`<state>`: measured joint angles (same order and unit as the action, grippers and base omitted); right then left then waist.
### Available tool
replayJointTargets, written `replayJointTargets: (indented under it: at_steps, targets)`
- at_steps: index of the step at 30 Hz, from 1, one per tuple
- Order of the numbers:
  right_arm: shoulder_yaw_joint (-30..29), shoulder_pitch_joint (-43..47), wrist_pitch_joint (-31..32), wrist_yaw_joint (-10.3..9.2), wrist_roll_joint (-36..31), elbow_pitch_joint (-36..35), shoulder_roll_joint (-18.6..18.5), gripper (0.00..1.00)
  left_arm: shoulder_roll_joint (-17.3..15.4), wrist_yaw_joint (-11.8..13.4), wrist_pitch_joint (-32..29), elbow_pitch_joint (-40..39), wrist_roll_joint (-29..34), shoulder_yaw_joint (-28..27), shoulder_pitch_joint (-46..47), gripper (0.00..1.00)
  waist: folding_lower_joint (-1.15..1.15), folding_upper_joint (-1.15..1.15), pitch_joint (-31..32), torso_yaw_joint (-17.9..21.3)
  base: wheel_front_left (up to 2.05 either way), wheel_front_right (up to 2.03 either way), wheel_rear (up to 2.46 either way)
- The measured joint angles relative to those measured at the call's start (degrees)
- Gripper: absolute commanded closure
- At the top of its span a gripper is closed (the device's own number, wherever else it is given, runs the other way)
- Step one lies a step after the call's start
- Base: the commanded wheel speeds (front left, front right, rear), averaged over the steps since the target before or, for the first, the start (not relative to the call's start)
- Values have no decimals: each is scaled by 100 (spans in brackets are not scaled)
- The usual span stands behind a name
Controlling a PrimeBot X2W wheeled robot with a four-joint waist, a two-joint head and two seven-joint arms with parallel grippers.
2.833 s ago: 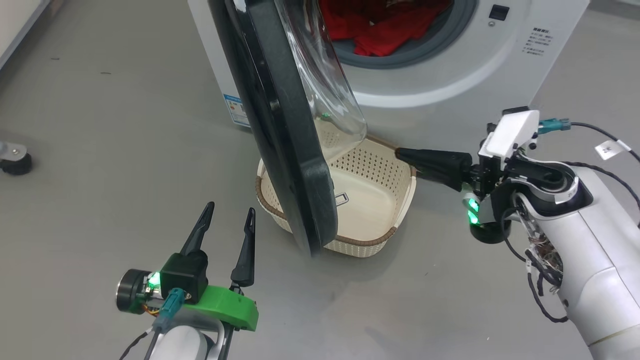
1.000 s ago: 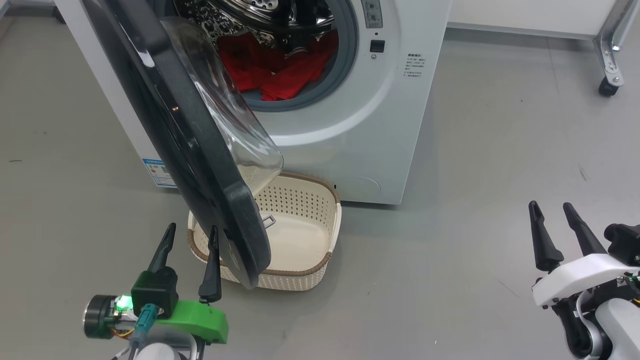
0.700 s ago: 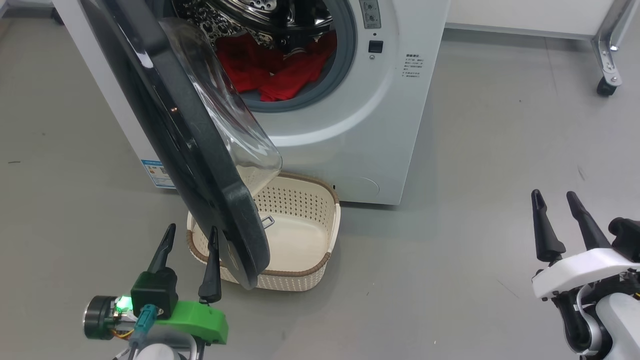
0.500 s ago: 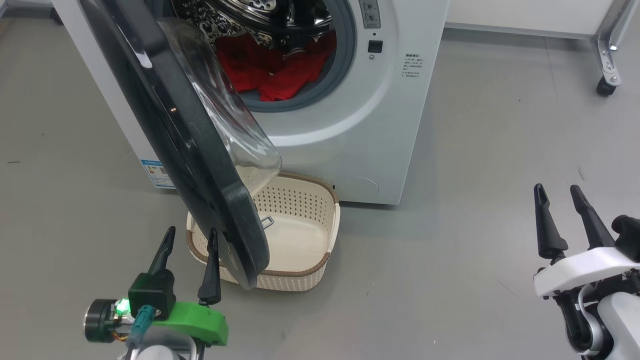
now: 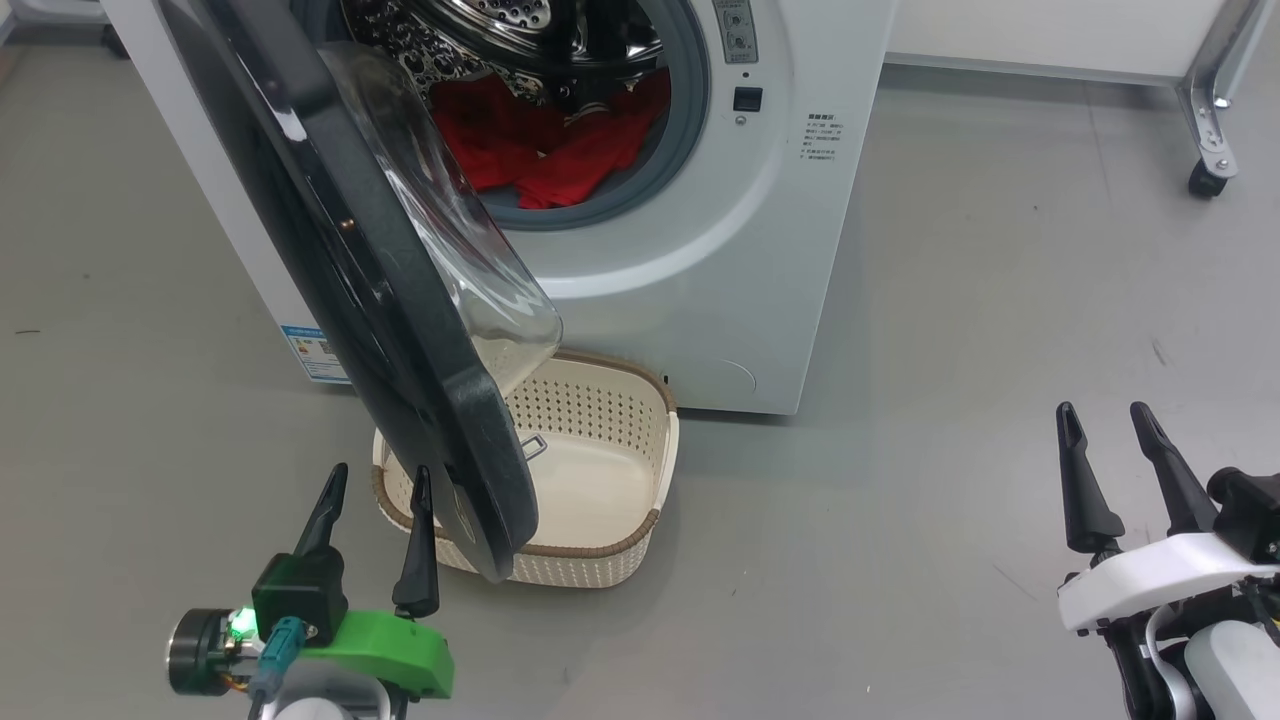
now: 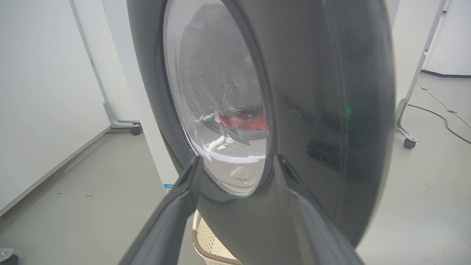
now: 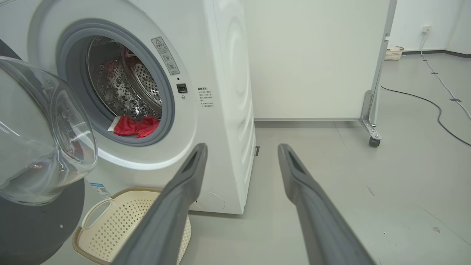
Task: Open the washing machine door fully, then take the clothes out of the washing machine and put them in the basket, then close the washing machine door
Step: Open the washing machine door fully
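At the lower left of the head view, the left pincer (image 5: 381, 472) hovers well above the floor (image 5: 900, 500) on its green wrist mount. Its fingers point up that view, spread apart and empty. The right finger's tip lies just beside the lower edge of the washing machine door (image 5: 400, 340); whether it touches cannot be told. In the left wrist view the two fingers frame the door's dark outer face (image 6: 312, 92) and its glass window.

The door stands partly open, swung out over the left end of the basket (image 5: 590, 572). The basket sits empty on the floor against the front of the washing machine (image 5: 720, 280). The clothes (image 5: 540, 150) lie in a red heap at the bottom of the drum.

At the lower right, well apart from the machine, the right pincer (image 5: 1101, 410) is raised on its white wrist. Its fingers also point up the view, parted and holding nothing. Its wrist view looks past the machine's front corner.
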<state>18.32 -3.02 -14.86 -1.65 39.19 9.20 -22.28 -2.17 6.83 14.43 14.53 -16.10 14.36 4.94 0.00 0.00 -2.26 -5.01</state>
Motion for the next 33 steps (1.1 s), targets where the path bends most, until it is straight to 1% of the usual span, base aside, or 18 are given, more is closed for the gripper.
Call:
replayJointTargets:
  at_steps: [20, 22, 27, 29, 33]
  targets:
    - [-237, 244, 0, 62, -332, -154, 250, 0, 0, 0, 0, 74, -54, -7, -26, 0, 0, 0, 26, 8, 0, 0, 0]
    - [-254, 251, 0, 102, -358, -164, 268, 0, 0, 0, 0, 74, -54, -20, -26, 0, 0, 0, 19, 8, 0, 0, 0]
    - [-305, 272, 0, 116, -413, -191, 319, 0, 0, 0, 0, 74, -54, -49, -26, 0, 0, 0, 4, 8, 0, 0, 0]
    - [-336, 287, 0, 156, -436, -199, 343, 0, 0, 0, 0, 74, -54, -52, -26, 0, 0, 0, 2, 8, 0, 0, 0]
    - [-354, 354, 0, 157, -511, -199, 354, 0, 0, 0, 0, 74, -54, -60, -26, 0, 0, 0, 1, 8, 0, 0, 0]
